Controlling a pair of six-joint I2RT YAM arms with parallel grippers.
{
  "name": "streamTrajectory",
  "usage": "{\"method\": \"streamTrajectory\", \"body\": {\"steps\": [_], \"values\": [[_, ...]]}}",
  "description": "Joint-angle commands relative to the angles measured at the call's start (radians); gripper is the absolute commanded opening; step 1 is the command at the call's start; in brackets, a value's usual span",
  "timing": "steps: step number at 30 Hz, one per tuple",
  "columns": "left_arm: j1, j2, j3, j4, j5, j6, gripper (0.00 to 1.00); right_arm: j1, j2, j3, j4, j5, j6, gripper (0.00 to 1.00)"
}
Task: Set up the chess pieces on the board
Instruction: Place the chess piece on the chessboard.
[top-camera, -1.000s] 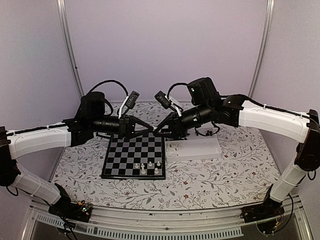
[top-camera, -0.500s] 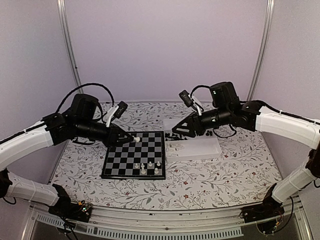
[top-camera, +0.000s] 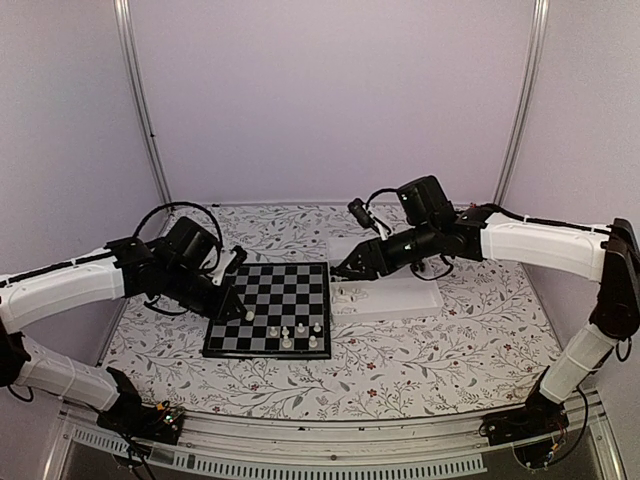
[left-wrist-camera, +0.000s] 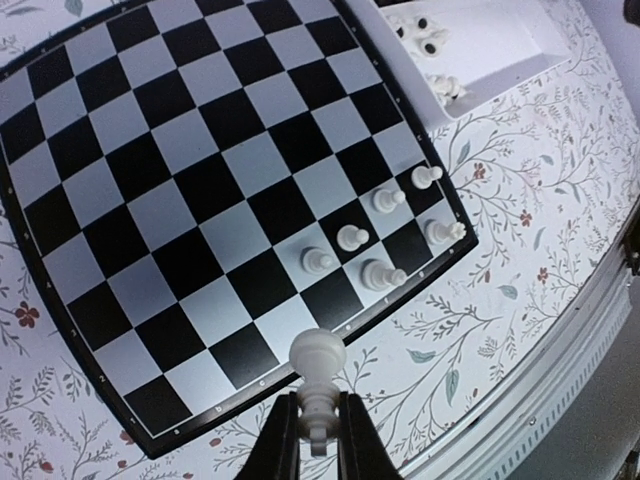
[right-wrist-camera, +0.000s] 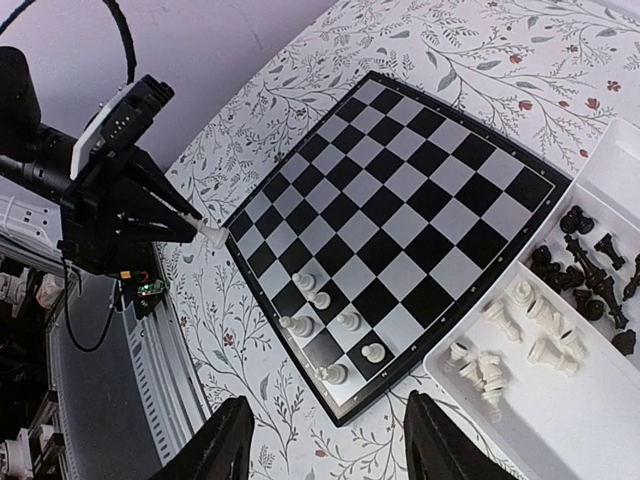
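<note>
The board (top-camera: 268, 305) lies left of centre, with several white chess pieces (top-camera: 300, 332) standing in its near right corner. My left gripper (top-camera: 241, 314) is shut on a white pawn (left-wrist-camera: 318, 372), gripped by its head. It hangs over the board's near left edge (left-wrist-camera: 240, 385), base toward the board. The right gripper (top-camera: 345, 270) is open and empty, hovering above the gap between board and tray. In the right wrist view its fingers (right-wrist-camera: 228, 440) stand wide apart, above the board's (right-wrist-camera: 400, 200) near right corner.
A white two-compartment tray (top-camera: 412, 290) sits right of the board; loose black chessmen (right-wrist-camera: 592, 262) fill one compartment and white ones (right-wrist-camera: 520, 340) the other. A flower-patterned cloth (top-camera: 440, 350) covers the table. A metal rail (top-camera: 330, 440) runs along the near edge.
The grippers met over the board's far edge a second ago. My left arm has since carried the white pawn down to the near left edge. The right gripper opened and drew back toward the tray.
</note>
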Motion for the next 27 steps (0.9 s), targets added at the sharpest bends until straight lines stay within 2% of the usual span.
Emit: {"method": "streamTrajectory", "body": {"steps": [1, 17, 27], "values": [[-0.024, 0.015, -0.026, -0.03, -0.052, -0.065, 0.0, -0.004, 0.034, 0.065, -0.011, -0.025, -0.008, 0.54], [-0.125, 0.206, 0.01, -0.035, -0.095, -0.123, 0.02, -0.004, 0.122, 0.114, -0.06, 0.006, -0.021, 0.53], [-0.136, 0.313, 0.087, -0.009, -0.097, -0.094, 0.03, -0.005, 0.139, 0.131, -0.071, 0.002, -0.04, 0.52]]}}
